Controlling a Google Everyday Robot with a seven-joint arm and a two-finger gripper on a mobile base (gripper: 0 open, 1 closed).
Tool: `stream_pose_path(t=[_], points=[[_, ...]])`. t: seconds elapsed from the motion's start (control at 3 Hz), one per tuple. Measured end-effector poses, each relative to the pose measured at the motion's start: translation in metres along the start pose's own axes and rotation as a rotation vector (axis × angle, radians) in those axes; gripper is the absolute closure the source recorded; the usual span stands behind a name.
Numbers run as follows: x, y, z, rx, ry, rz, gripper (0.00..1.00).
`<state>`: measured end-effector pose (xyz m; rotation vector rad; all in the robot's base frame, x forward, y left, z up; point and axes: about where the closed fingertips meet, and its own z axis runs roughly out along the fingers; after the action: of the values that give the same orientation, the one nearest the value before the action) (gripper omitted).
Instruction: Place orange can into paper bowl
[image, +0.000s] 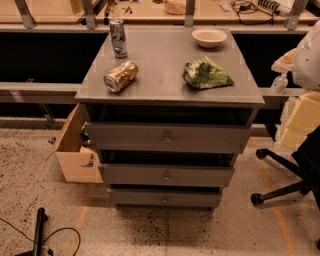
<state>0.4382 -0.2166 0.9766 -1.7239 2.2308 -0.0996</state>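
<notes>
The orange can (120, 76) lies on its side near the front left of the grey cabinet top (165, 60), shiny gold-orange with a silver end facing front left. The paper bowl (209, 37) stands empty at the back right of the same top, off-white and shallow. I cannot make out my gripper for certain. Only a white rounded part (309, 55) at the right edge shows, and I cannot tell whether it belongs to my arm.
A tall slim silver-blue can (118, 38) stands upright at the back left. A crumpled green bag (205, 74) lies front right. The cabinet has three drawers (166, 137). An open cardboard box (75, 150) stands left of it, and a chair base (282, 185) right.
</notes>
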Motion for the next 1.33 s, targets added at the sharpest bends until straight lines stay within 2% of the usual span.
stream_pose_path(t=[0.33,0.67,1.0,1.33], points=[[0.0,0.0,0.0,0.0,0.0,0.0,0.0],[-0.006,-0.004,-0.001,0.024,0.019,-0.042,0.0],[-0.035,-0.022,0.011,0.04,0.066,-0.198,0.0],[-0.087,-0.059,0.027,0.059,0.126,-0.421,0.0]])
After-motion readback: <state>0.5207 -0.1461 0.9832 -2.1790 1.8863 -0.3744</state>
